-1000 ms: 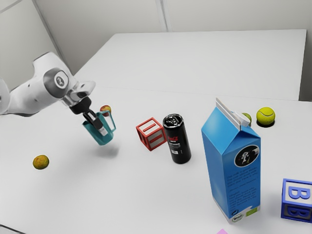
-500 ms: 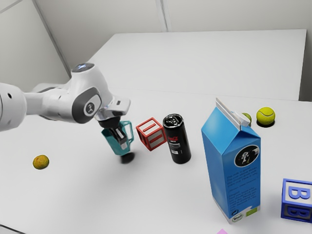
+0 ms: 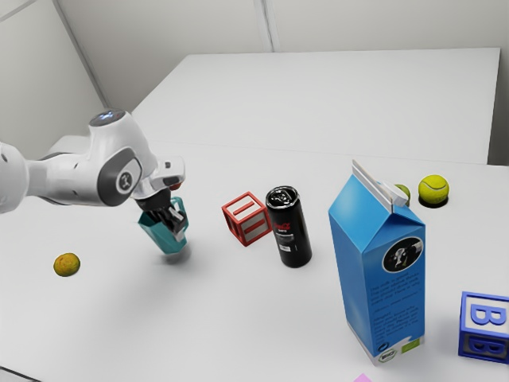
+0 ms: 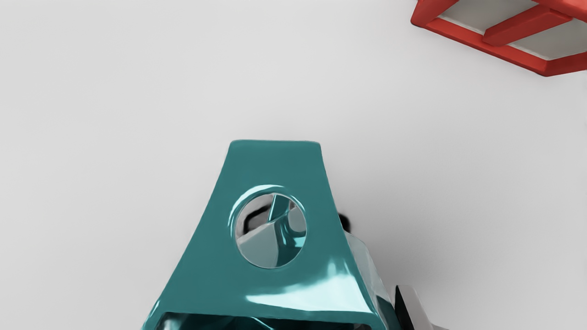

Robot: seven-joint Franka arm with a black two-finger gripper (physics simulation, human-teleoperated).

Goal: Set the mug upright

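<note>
Exterior view, from left to right. The white arm (image 3: pixel 71 177) enters at the exterior view's left; compared with the frame half a second earlier, its hand has shifted back toward that side. The orange fruit (image 3: pixel 67 264) rests on the surface (image 3: pixel 231 318), unchanged. The teal mug (image 3: pixel 159 237) has travelled with the hand toward the exterior view's left and remains tilted, its lower end pointing down and toward the exterior view's right, with a shadow close beneath; whether it touches the surface cannot be told. The claw (image 3: pixel 176 225) pinches the mug between its fingers. Behind the hand, part of a red fruit (image 3: pixel 177 186), hidden half a second earlier, has come back into sight. The red block (image 3: pixel 247 219), now farther from the mug, and the upright black can (image 3: pixel 289 231) beside it have not moved. Likewise unchanged are the pink piece (image 3: pixel 363 379), the upright blue carton (image 3: pixel 374 278), the green object (image 3: pixel 405 191) partly behind it, the tennis ball (image 3: pixel 433 189) and the blue block (image 3: pixel 484 328).

Wrist view: the mug lies close before the camera, with the red block beyond it.
</note>
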